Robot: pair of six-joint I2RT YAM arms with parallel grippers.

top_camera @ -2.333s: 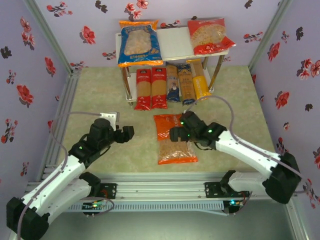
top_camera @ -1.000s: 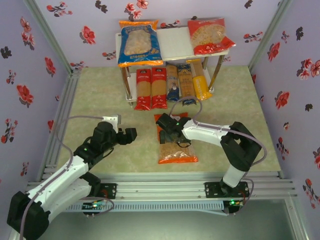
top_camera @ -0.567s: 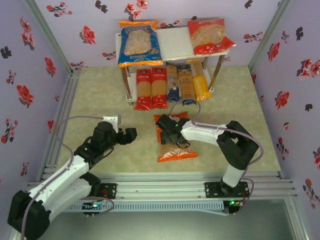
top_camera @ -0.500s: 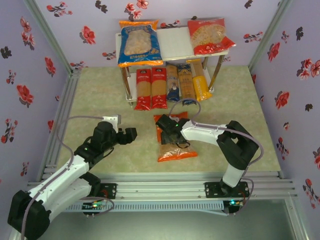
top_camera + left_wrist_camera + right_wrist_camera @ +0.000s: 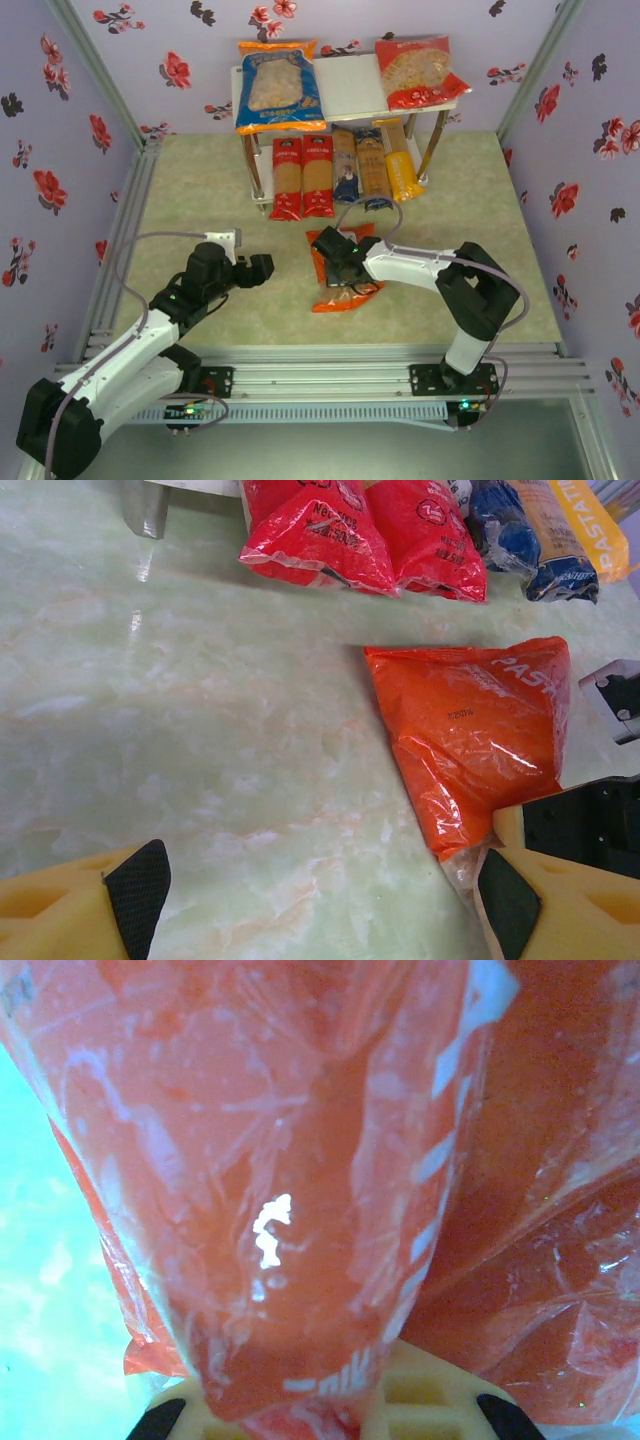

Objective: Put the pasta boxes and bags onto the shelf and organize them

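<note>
The orange bag (image 5: 345, 285) lies crumpled on the table in front of the shelf (image 5: 350, 88). My right gripper (image 5: 335, 262) is shut on the orange bag's middle, and the plastic (image 5: 300, 1160) bunches up between the jaws of the right gripper (image 5: 325, 1415). My left gripper (image 5: 262, 266) hovers open to the left of the orange bag (image 5: 470, 730), with nothing between its pads (image 5: 135, 880). A blue bag (image 5: 278, 88) and a red bag (image 5: 418, 70) lie on the top board. Two red pasta boxes (image 5: 302, 177), a dark blue one (image 5: 345, 168), a tan-and-blue one (image 5: 371, 168) and a yellow one (image 5: 400, 160) lie on the lower board.
The middle of the top board between the blue and red bags is bare white. Metal shelf legs (image 5: 254, 170) stand at the corners. Flowered walls close in the table on three sides, and an aluminium rail (image 5: 330, 355) runs along the near edge.
My right gripper has closed on the orange bag, so the bag has gone from flat to bunched and shorter. The left arm has stayed put.
</note>
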